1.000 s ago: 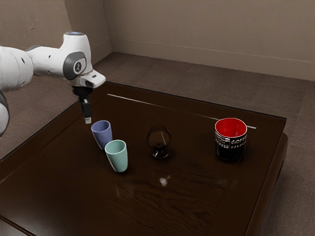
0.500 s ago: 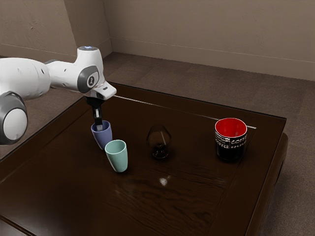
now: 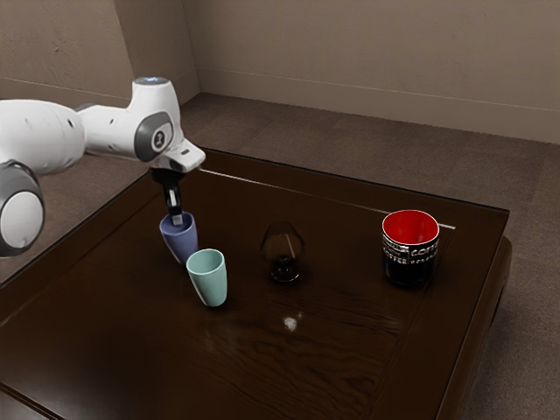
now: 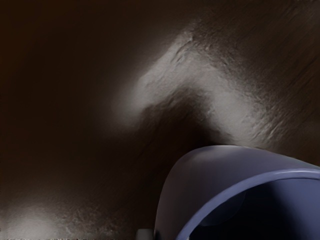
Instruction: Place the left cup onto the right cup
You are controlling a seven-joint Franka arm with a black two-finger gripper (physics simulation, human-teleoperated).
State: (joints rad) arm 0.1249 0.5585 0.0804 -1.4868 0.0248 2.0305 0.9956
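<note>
So a second ago the hand (image 3: 176, 215) was hovering above the purple cup (image 3: 179, 241). Now it's dropped onto the rim and closed on the cup wall, one finger inside. The cup has nudged up and away from the teal cup (image 3: 207, 276) since half a second back, so I'd say the grasp took and the lift is just starting. It's barely off the table (image 3: 350, 350), and the stacking is still to do.

Both cups are smooth, matte, handle-less tapered tumblers. The tabletop is glossy dark wood. There's also a clear brandy glass (image 3: 283, 249) and a black coffee mug (image 3: 409, 249) with a red inside.
</note>
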